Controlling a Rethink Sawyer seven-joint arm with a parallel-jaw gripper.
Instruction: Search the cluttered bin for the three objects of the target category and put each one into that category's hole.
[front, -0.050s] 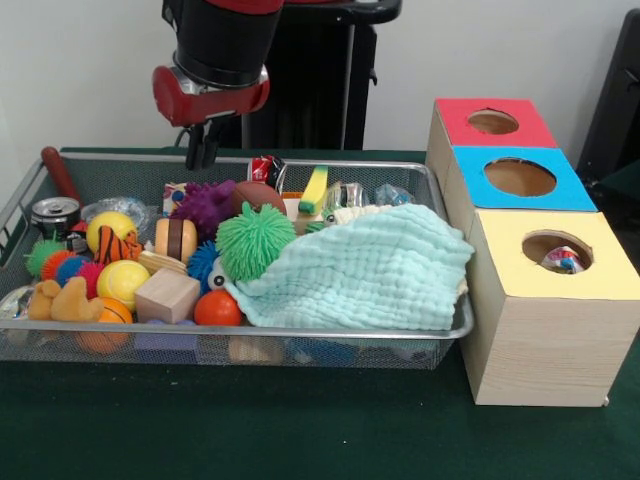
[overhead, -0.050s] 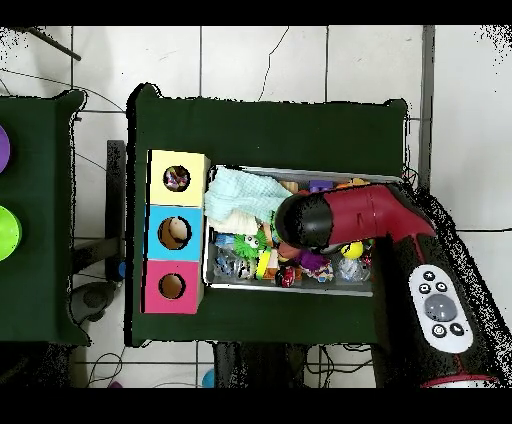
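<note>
I'm looking at the wire-mesh metal bin (front, -0.050s: 440, 190), crammed with toys, and beside it the wooden sorting box (front, -0.050s: 545, 320) with red, blue and yellow hole panels; the yellow hole (front, -0.050s: 556, 250) already holds something small and colourful. A pale mint waffle-weave cloth (front, -0.050s: 365, 275) covers the bin's box-side half, so targets may lie hidden beneath it. My red and black gripper (front, -0.050s: 202, 148) hangs above the bin's middle, fingers drawn close together and holding nothing. Below it sit a spiky green rubber ball (front, -0.050s: 253, 240), a purple spiky ball (front, -0.050s: 208, 205) and a plain wooden block (front, -0.050s: 167, 296). I judge that a descent here risks jabbing the toys or snagging the cloth and dragging neighbours out. No labels are legible to me.
</note>
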